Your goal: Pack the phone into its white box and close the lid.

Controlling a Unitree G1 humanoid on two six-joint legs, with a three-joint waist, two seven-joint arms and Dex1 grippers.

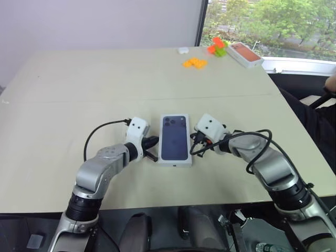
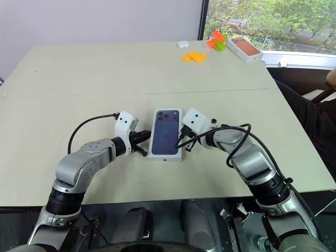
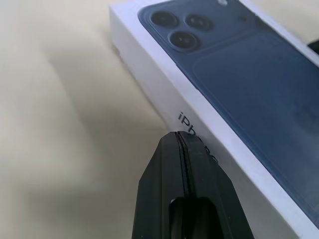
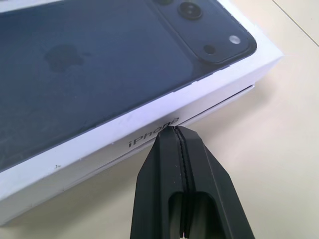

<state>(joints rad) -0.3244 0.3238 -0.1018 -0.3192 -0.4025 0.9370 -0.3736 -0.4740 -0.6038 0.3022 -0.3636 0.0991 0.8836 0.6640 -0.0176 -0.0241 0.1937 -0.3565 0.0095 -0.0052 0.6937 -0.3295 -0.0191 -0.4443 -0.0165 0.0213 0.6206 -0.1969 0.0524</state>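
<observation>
The white box point(image 1: 176, 163) lies flat near the table's front middle, with the lid point(image 4: 99, 144) on it. A thin seam point(image 4: 219, 102) runs under the lid's side wall. The top face point(image 1: 175, 137) shows a dark navy phone back with a camera cluster, flush inside the white border. I cannot tell whether it is the phone itself or a print. My left gripper point(image 1: 155, 143) is shut, its tip at the box's left long side. My right gripper point(image 1: 195, 138) is shut, its tip against the right long side, just at the lettering point(image 4: 152, 134).
At the far right back stand a white box with an orange-red top point(image 1: 245, 54), orange and green blocks point(image 1: 216, 47), flat orange pieces point(image 1: 195, 63) and a small white object point(image 1: 183, 50). A person's hand point(image 1: 331, 83) shows at the right edge. Black cables loop off both wrists.
</observation>
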